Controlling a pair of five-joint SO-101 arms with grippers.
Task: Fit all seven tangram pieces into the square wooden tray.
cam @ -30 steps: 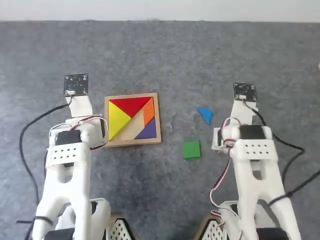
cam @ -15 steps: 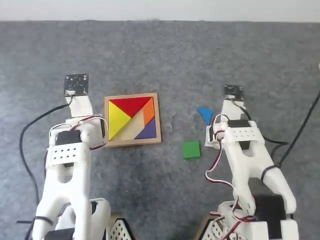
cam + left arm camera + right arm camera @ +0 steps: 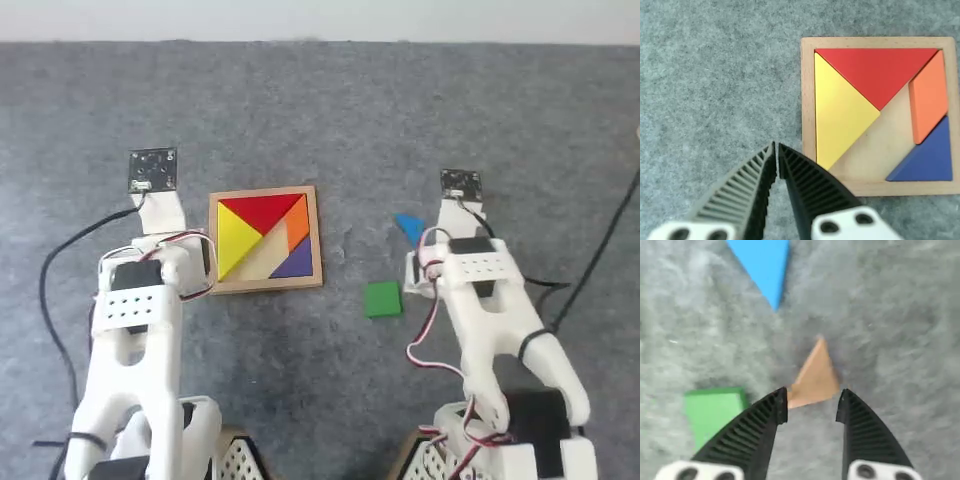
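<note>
The square wooden tray (image 3: pixel 315 236) lies in front of my left arm and holds a red triangle (image 3: pixel 875 70), a yellow triangle (image 3: pixel 840 110), an orange parallelogram (image 3: pixel 929 100) and a dark blue triangle (image 3: pixel 927 160). Bare wood shows in its middle. My left gripper (image 3: pixel 776 146) is shut and empty over the mat, just beside the tray's rim (image 3: pixel 807 100). My right gripper (image 3: pixel 812 395) is open, and a small tan triangle (image 3: pixel 815 377) lies on the mat between its fingertips. A blue triangle (image 3: pixel 765 265) (image 3: pixel 408 227) and a green square (image 3: pixel 712 410) (image 3: pixel 382 299) lie close by.
Grey felt mat (image 3: pixel 350 120) covers the whole table. The right arm (image 3: pixel 480 290) stands right beside the green square and blue triangle. Cables trail from both arms near the front. Open mat lies between the tray and the loose pieces.
The right arm has swung left, toward the blue triangle and green square. The left arm and the tray have kept still.
</note>
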